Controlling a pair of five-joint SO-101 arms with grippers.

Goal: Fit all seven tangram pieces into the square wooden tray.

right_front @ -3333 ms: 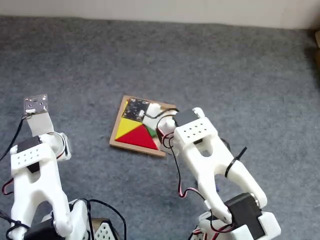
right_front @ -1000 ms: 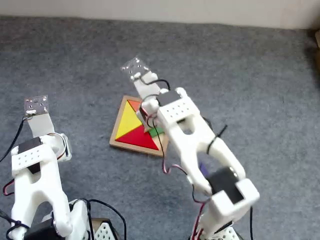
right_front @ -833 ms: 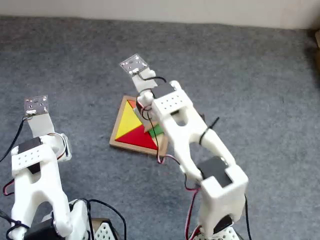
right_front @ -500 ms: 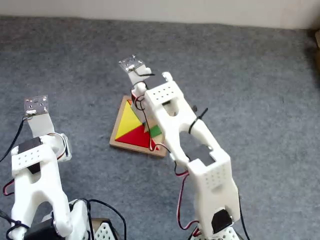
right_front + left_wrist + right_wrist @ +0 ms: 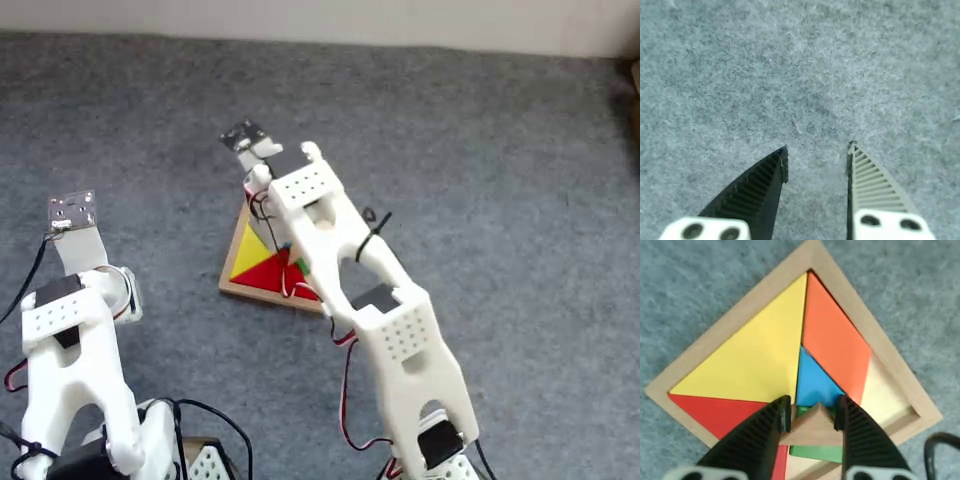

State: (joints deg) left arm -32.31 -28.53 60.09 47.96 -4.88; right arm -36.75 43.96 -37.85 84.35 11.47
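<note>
In the right wrist view the square wooden tray (image 5: 855, 315) holds a large yellow triangle (image 5: 755, 355), a red triangle (image 5: 725, 415), an orange parallelogram (image 5: 832, 337), a small blue triangle (image 5: 812, 385) and a green piece (image 5: 815, 451). My right gripper (image 5: 812, 402) hangs over the tray's middle, part open around a plain wooden triangle (image 5: 812, 427). In the high view the right arm (image 5: 320, 230) stretches across the tray (image 5: 265, 297), hiding most of it. My left gripper (image 5: 817, 152) is open over bare carpet, with nothing between its fingers (image 5: 765, 185).
A strip of bare tray floor (image 5: 885, 392) shows beside the orange piece. Grey carpet (image 5: 480, 160) surrounds the tray on all sides. The left arm (image 5: 70, 330) stands well to the tray's left. A pale wall runs along the far edge.
The right arm has swung from the tray's right side to across it, stretching farther out and leftward. The left arm has not moved.
</note>
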